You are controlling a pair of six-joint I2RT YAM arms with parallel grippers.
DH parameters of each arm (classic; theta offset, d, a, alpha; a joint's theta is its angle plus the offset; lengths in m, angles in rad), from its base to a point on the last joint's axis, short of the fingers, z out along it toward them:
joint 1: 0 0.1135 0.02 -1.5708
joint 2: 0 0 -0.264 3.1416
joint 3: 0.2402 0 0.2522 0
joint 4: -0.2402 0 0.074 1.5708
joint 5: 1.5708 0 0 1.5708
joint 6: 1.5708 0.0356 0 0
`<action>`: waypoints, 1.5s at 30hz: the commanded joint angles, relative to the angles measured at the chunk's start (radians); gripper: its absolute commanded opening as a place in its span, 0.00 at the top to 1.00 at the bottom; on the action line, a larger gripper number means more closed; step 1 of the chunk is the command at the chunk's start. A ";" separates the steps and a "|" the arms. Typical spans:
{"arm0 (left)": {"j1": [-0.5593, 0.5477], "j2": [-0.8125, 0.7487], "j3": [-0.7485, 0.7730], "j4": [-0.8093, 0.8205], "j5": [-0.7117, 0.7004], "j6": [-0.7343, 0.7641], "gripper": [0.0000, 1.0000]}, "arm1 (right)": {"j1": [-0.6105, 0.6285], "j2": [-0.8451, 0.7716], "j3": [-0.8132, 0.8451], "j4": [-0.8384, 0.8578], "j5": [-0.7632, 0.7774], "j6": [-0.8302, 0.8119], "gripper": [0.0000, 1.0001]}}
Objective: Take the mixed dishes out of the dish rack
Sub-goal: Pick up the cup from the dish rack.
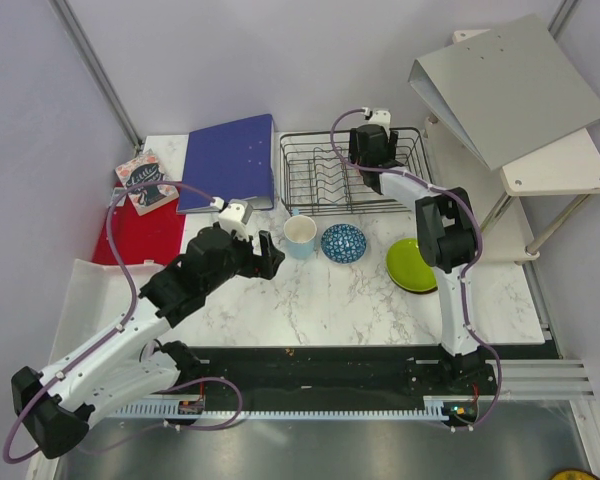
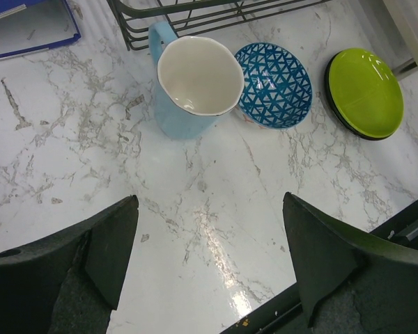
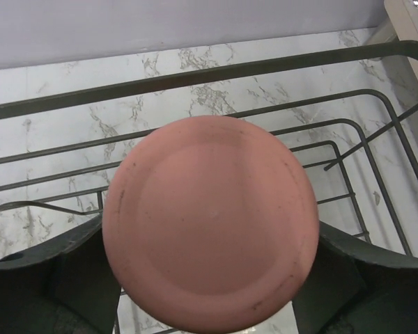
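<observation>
The black wire dish rack (image 1: 320,170) stands at the back of the marble table. My right gripper (image 1: 373,158) reaches into it, and in the right wrist view its jaws (image 3: 209,243) close around the tall pink cup (image 3: 209,223), whose base faces the camera. The light blue cup (image 1: 300,236) (image 2: 195,76), the small blue patterned bowl (image 1: 343,243) (image 2: 273,85) and the lime-green bowl (image 1: 416,264) (image 2: 366,90) sit on the table in front of the rack. A dark rim shows under the green bowl. My left gripper (image 1: 270,255) (image 2: 209,202) is open and empty, just left of the blue cup.
A blue binder (image 1: 230,160) lies left of the rack. A red board (image 1: 145,235) and a small patterned box (image 1: 147,182) lie farther left. A grey binder (image 1: 510,85) rests on a white shelf at the right. A black rail runs along the table's near edge.
</observation>
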 commanded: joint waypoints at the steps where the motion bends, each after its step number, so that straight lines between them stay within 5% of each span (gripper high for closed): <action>1: 0.001 -0.006 -0.003 0.055 0.001 0.025 0.10 | 0.001 -0.068 -0.026 0.068 -0.020 0.027 0.23; 9: 0.001 -0.028 -0.020 0.055 0.009 0.011 0.11 | 0.004 -0.221 -0.169 0.090 -0.028 0.050 0.60; 20: 0.000 -0.054 -0.014 0.055 -0.018 -0.017 0.13 | 0.102 -0.637 -0.456 0.191 -0.195 0.186 0.73; 23: 0.001 -0.073 -0.012 0.055 -0.032 -0.032 0.14 | 0.119 -0.749 -0.528 0.202 -0.311 0.320 1.00; 29: 0.000 -0.126 -0.028 0.070 -0.075 -0.110 0.14 | 0.127 -0.932 -0.773 0.390 -0.569 0.613 1.00; 35: 0.000 -0.175 -0.072 0.211 0.035 -0.230 0.01 | 0.142 -1.019 -1.125 0.922 -0.673 0.999 1.00; 39: 0.001 -0.218 -0.152 0.410 0.171 -0.288 0.01 | 0.187 -0.983 -1.231 1.236 -0.686 1.125 1.00; 45: 0.001 -0.212 -0.270 0.675 0.282 -0.371 0.01 | 0.273 -0.930 -1.264 1.375 -0.688 1.142 1.00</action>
